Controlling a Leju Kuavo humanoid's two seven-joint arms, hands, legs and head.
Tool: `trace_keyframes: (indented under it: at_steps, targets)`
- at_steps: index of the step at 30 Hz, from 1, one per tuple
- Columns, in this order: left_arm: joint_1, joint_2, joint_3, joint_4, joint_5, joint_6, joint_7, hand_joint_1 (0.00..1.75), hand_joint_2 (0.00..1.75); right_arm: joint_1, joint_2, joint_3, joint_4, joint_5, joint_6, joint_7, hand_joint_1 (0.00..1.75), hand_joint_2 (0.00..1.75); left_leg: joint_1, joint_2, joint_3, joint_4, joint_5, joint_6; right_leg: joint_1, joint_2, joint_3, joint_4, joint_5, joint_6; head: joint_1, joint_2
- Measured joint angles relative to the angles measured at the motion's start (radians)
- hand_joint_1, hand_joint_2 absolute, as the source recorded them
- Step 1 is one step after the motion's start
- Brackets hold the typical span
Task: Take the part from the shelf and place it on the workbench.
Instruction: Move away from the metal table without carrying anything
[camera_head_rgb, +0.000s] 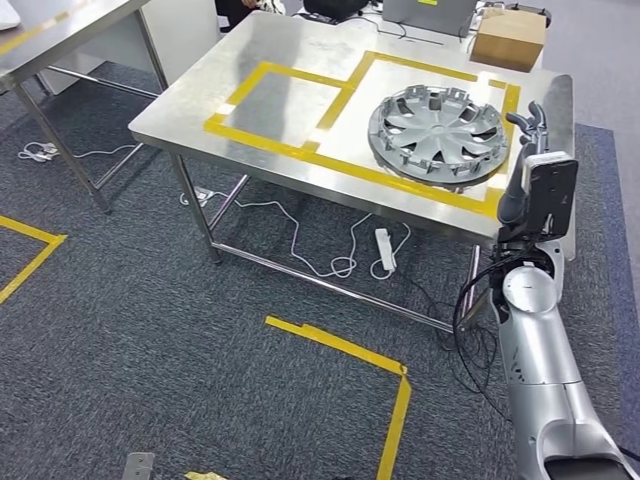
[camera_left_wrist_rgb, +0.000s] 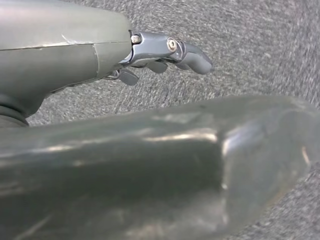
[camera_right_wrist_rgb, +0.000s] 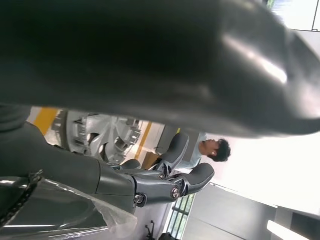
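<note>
The part, a silver wheel cover (camera_head_rgb: 438, 132), lies flat on the steel workbench (camera_head_rgb: 302, 60), inside the right-hand frame of yellow tape. My right hand (camera_head_rgb: 527, 150) is raised just beyond the cover's right rim, fingers spread and holding nothing. The right wrist view shows those fingers (camera_right_wrist_rgb: 177, 182) stretched out, with the wheel cover (camera_right_wrist_rgb: 102, 135) behind them. In the left wrist view my left hand (camera_left_wrist_rgb: 166, 50) hangs over the grey carpet, fingers extended and empty.
A cardboard box (camera_head_rgb: 509, 38) sits at the workbench's far right corner. A power strip (camera_head_rgb: 385, 248) and cables lie on the carpet under the bench. A second steel table (camera_head_rgb: 60, 30) stands at the left. A person (camera_right_wrist_rgb: 215, 149) appears beyond the bench.
</note>
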Motion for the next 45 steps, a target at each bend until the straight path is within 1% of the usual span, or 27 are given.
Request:
trace_keyframes:
  at_steps: [1, 2, 5, 6, 7, 9, 11, 12, 14, 15, 16, 17, 18, 20, 22, 25, 26, 28, 30, 31, 32, 33, 35, 37, 40, 42, 45]
  targets:
    - [0.001, 0.000, 0.000, 0.000, -0.003, 0.001, -0.005, 0.00, 0.00, 0.002, 0.000, 0.000, 0.000, 0.000, 0.000, 0.000, 0.00, 0.00, -0.001, 0.000, -0.010, 0.001, 0.007, -0.001, 0.000, 0.000, 0.002, 0.021, -0.001, 0.001, 0.000, 0.000]
    - [0.002, -0.001, 0.000, 0.000, -0.006, 0.001, -0.009, 0.00, 0.00, 0.003, 0.000, 0.000, 0.000, 0.000, 0.000, 0.000, 0.00, 0.00, -0.001, 0.000, -0.019, 0.001, 0.014, -0.003, 0.000, 0.000, 0.026, 0.000, 0.016, 0.000, 0.000, 0.000]
    - [0.001, -0.001, 0.000, 0.000, -0.009, 0.006, -0.013, 0.00, 0.00, -0.001, 0.000, -0.001, 0.000, -0.001, 0.003, 0.004, 0.00, 0.00, -0.002, 0.000, -0.034, 0.006, 0.028, -0.011, 0.002, -0.001, 0.174, -0.215, 0.073, -0.010, 0.000, 0.000]
    - [0.001, -0.001, 0.000, 0.000, -0.009, 0.008, -0.014, 0.00, 0.00, -0.003, -0.001, -0.001, 0.000, -0.002, 0.007, 0.008, 0.00, 0.00, -0.003, 0.000, -0.037, 0.007, 0.032, -0.016, 0.003, -0.001, 0.206, -0.266, 0.078, -0.015, 0.000, 0.000]
    - [0.001, -0.002, 0.000, 0.000, -0.010, 0.010, -0.015, 0.00, 0.00, -0.004, -0.003, -0.001, 0.000, -0.004, 0.014, 0.012, 0.00, 0.00, -0.004, 0.000, -0.040, 0.009, 0.037, -0.022, 0.005, -0.001, 0.221, -0.290, 0.077, -0.020, 0.000, 0.000]
    - [0.002, -0.001, 0.000, 0.000, -0.010, 0.012, -0.016, 0.00, 0.00, -0.004, -0.009, -0.001, 0.001, -0.011, 0.031, 0.018, 0.00, 0.00, -0.005, 0.000, -0.045, 0.008, 0.048, -0.034, 0.006, 0.000, 0.219, -0.296, 0.086, -0.033, 0.002, 0.000]
    - [0.002, -0.001, 0.000, 0.000, -0.010, 0.014, -0.018, 0.00, 0.00, -0.005, -0.013, -0.001, 0.001, -0.018, 0.045, 0.019, 0.00, 0.00, -0.004, -0.001, -0.058, 0.032, 0.028, -0.046, 0.002, -0.002, 0.213, -0.301, 0.097, -0.048, 0.000, 0.000]
    - [0.003, 0.000, 0.000, 0.000, -0.010, 0.015, -0.019, 0.00, 0.00, -0.004, -0.014, -0.001, 0.002, -0.021, 0.049, 0.019, 0.00, 0.00, -0.002, -0.002, -0.075, 0.072, -0.002, -0.052, 0.000, -0.003, 0.209, -0.303, 0.103, -0.055, -0.002, 0.000]
    - [0.004, 0.000, 0.000, 0.000, -0.010, 0.017, -0.020, 0.00, 0.00, -0.003, -0.016, -0.001, 0.003, -0.024, 0.055, 0.018, 0.00, 0.00, 0.003, -0.003, -0.127, 0.208, -0.079, -0.063, 0.000, -0.004, 0.197, -0.302, 0.112, -0.062, -0.005, 0.000]
    - [0.006, 0.000, 0.000, 0.000, -0.010, 0.017, -0.020, 0.00, 0.00, -0.001, -0.017, -0.001, 0.004, -0.025, 0.057, 0.018, 0.00, 0.00, 0.005, -0.003, -0.149, 0.270, -0.106, -0.067, 0.001, -0.004, 0.190, -0.301, 0.116, -0.063, -0.004, 0.000]
    - [0.007, -0.001, 0.000, 0.000, -0.010, 0.018, -0.020, 0.00, 0.00, 0.000, -0.019, -0.001, 0.005, -0.025, 0.058, 0.018, 0.00, 0.00, 0.006, -0.003, -0.157, 0.305, -0.114, -0.069, 0.001, -0.003, 0.184, -0.300, 0.119, -0.062, -0.005, 0.000]
    - [0.008, -0.001, 0.000, 0.000, -0.010, 0.018, -0.021, 0.00, 0.00, 0.001, -0.020, -0.001, 0.006, -0.025, 0.058, 0.018, 0.00, 0.00, 0.007, -0.003, -0.145, 0.298, -0.102, -0.068, 0.002, -0.001, 0.179, -0.298, 0.122, -0.061, -0.005, 0.000]
    - [0.009, -0.001, 0.000, 0.000, -0.010, 0.019, -0.021, 0.00, 0.00, 0.002, -0.020, -0.001, 0.006, -0.025, 0.058, 0.018, 0.00, 0.00, 0.007, -0.003, -0.114, 0.251, -0.075, -0.066, 0.002, 0.000, 0.175, -0.296, 0.124, -0.060, -0.005, 0.000]
    - [0.008, 0.000, 0.000, 0.000, -0.010, 0.020, -0.022, 0.00, 0.00, 0.002, -0.022, -0.001, 0.006, -0.025, 0.058, 0.018, 0.00, 0.00, 0.005, -0.003, -0.027, 0.105, -0.025, -0.054, 0.004, 0.001, 0.171, -0.293, 0.127, -0.057, -0.004, 0.000]
    - [0.007, 0.001, 0.000, 0.000, -0.010, 0.021, -0.022, 0.00, 0.00, 0.002, -0.023, -0.002, 0.006, -0.025, 0.058, 0.018, 0.00, 0.00, 0.001, -0.004, 0.020, 0.019, -0.011, -0.041, 0.005, 0.001, 0.166, -0.290, 0.129, -0.049, -0.004, 0.000]
    - [0.007, 0.000, 0.000, 0.000, -0.010, 0.023, -0.023, 0.00, 0.00, 0.005, -0.026, -0.002, 0.005, -0.025, 0.058, 0.017, 0.00, 0.00, 0.001, -0.003, 0.020, 0.000, -0.009, -0.026, 0.007, 0.000, 0.159, -0.290, 0.131, -0.032, -0.004, 0.000]
    - [0.007, 0.000, 0.000, 0.000, -0.010, 0.023, -0.024, 0.00, 0.00, 0.005, -0.028, -0.003, 0.005, -0.025, 0.058, 0.017, 0.00, 0.00, 0.003, -0.002, 0.019, -0.005, -0.004, -0.020, 0.007, 0.000, 0.151, -0.278, 0.121, -0.027, -0.002, 0.000]
    - [0.006, -0.001, 0.000, 0.000, -0.010, 0.025, -0.024, 0.00, 0.00, 0.006, -0.033, -0.005, 0.005, -0.027, 0.057, 0.016, 0.00, 0.00, 0.007, -0.001, 0.017, -0.012, 0.004, -0.011, 0.004, 0.001, 0.106, -0.188, 0.067, -0.019, 0.001, 0.000]
    - [0.007, -0.001, 0.000, 0.000, -0.010, 0.026, -0.025, 0.00, 0.00, 0.012, -0.037, -0.006, 0.005, -0.027, 0.056, 0.014, 0.00, 0.00, 0.007, -0.001, 0.011, -0.011, 0.005, -0.007, 0.002, 0.001, 0.040, -0.048, 0.006, -0.012, 0.003, 0.000]
    - [0.008, -0.002, 0.000, 0.000, -0.010, 0.026, -0.025, 0.00, 0.00, 0.017, -0.038, -0.006, 0.006, -0.025, 0.055, 0.011, 0.00, 0.00, 0.007, -0.001, 0.009, -0.010, 0.006, -0.007, 0.000, 0.001, 0.020, -0.005, -0.004, -0.009, 0.002, 0.000]
    - [0.009, -0.002, 0.000, 0.000, -0.010, 0.026, -0.025, 0.00, 0.00, 0.022, -0.039, -0.006, 0.005, -0.021, 0.052, 0.008, 0.00, 0.00, 0.007, -0.001, 0.008, -0.008, 0.005, -0.007, -0.001, 0.001, 0.017, 0.000, 0.006, -0.007, 0.003, 0.000]
    - [0.009, -0.002, 0.000, 0.000, -0.010, 0.026, -0.025, 0.00, 0.00, 0.024, -0.040, -0.006, 0.005, -0.013, 0.047, 0.004, 0.00, 0.00, 0.007, -0.002, 0.008, -0.005, 0.005, -0.008, -0.002, 0.001, 0.036, -0.037, 0.034, -0.006, 0.003, 0.000]
    - [0.009, -0.003, 0.000, 0.000, -0.010, 0.026, -0.025, 0.00, 0.00, 0.026, -0.042, -0.005, 0.001, 0.005, 0.040, -0.001, 0.00, 0.00, 0.007, -0.006, 0.006, 0.002, 0.000, -0.015, -0.006, 0.011, 0.109, -0.178, 0.099, -0.004, 0.002, 0.000]
    - [0.007, -0.003, 0.000, 0.000, -0.010, 0.026, -0.026, 0.00, 0.00, 0.029, -0.046, -0.004, -0.002, 0.017, 0.039, -0.002, 0.00, 0.00, 0.004, -0.010, -0.002, 0.012, -0.001, -0.026, -0.007, 0.027, 0.156, -0.268, 0.122, -0.009, 0.002, 0.000]
    - [0.007, -0.003, 0.000, 0.000, -0.010, 0.026, -0.027, 0.00, 0.00, 0.036, -0.051, -0.004, -0.003, 0.025, 0.042, -0.002, 0.00, 0.00, 0.005, -0.018, -0.012, 0.018, 0.001, -0.040, -0.006, 0.024, 0.159, -0.276, 0.119, -0.024, 0.002, 0.000]
    - [0.007, -0.002, 0.000, 0.000, -0.010, 0.026, -0.027, 0.00, 0.00, 0.036, -0.051, -0.004, -0.006, 0.026, 0.042, -0.003, 0.00, 0.00, 0.006, -0.019, -0.027, 0.054, -0.027, -0.050, -0.010, 0.012, 0.161, -0.278, 0.121, -0.038, -0.001, 0.000]
    - [0.008, -0.002, 0.000, 0.000, -0.010, 0.026, -0.028, 0.00, 0.00, 0.036, -0.051, -0.004, -0.008, 0.027, 0.042, -0.003, 0.00, 0.00, 0.010, -0.016, -0.111, 0.242, -0.120, -0.062, -0.010, -0.008, 0.162, -0.280, 0.120, -0.050, -0.004, 0.000]
